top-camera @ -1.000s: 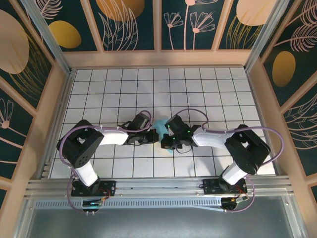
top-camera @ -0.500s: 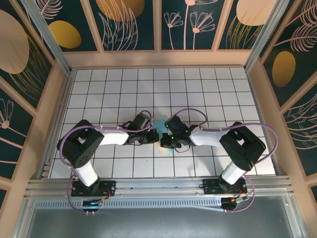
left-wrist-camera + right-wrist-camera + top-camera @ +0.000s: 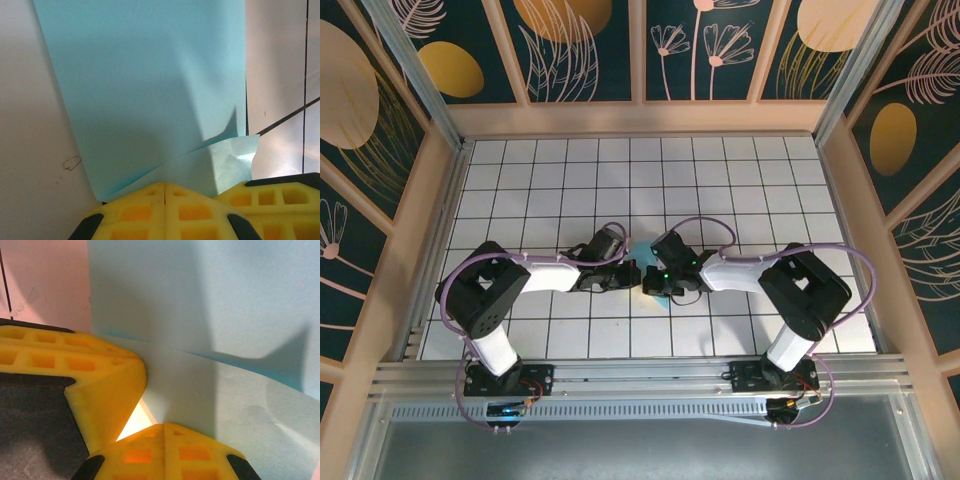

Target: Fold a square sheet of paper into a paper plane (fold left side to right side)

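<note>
Top external view: both arms reach inward and meet over the middle of the tiled table (image 3: 720, 180); the left gripper (image 3: 628, 277) and right gripper (image 3: 652, 284) sit tip to tip, just beside each other, on the paper (image 3: 643, 250), whose teal edges peep out behind and in front of them; the paper lies near the table's centre. Left wrist view: the left jaws are clenched, pads meeting along a seam; flat paper stretches away from them, and a paler flap lifts at the tips, with a yellow finger (image 3: 280, 197) of the right gripper just beside it. Right wrist view: the right jaws are likewise clenched, at a raised paper edge; whether either pair nips the paper or merely presses on it, I cannot tell.
</note>
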Robot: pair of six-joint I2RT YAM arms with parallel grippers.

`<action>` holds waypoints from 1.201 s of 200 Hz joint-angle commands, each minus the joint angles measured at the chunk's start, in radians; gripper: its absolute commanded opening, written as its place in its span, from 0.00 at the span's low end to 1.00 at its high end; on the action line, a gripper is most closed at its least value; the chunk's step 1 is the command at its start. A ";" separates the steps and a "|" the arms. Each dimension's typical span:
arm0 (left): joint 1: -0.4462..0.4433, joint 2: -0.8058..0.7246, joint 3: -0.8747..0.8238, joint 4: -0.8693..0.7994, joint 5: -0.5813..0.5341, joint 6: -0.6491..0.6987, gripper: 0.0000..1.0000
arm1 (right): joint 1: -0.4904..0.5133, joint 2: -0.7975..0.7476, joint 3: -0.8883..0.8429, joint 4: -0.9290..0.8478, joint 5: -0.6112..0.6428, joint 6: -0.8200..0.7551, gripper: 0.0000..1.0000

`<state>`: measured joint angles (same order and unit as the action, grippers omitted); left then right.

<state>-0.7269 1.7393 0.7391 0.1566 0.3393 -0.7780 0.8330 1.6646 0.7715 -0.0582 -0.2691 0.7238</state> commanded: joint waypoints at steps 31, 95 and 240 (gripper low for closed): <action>-0.001 0.056 -0.015 -0.148 -0.101 0.021 0.00 | -0.003 -0.046 -0.060 -0.111 0.021 0.019 0.00; -0.002 0.058 0.006 -0.169 -0.105 0.029 0.00 | -0.004 -0.159 -0.126 -0.206 0.015 0.011 0.00; 0.104 -0.170 0.060 -0.049 -0.139 -0.064 0.36 | -0.204 -0.230 -0.054 0.035 0.004 -0.363 0.42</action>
<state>-0.6689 1.6402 0.8665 0.0681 0.2687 -0.7979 0.6426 1.3891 0.7094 -0.1196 -0.2623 0.4744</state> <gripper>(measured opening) 0.343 0.415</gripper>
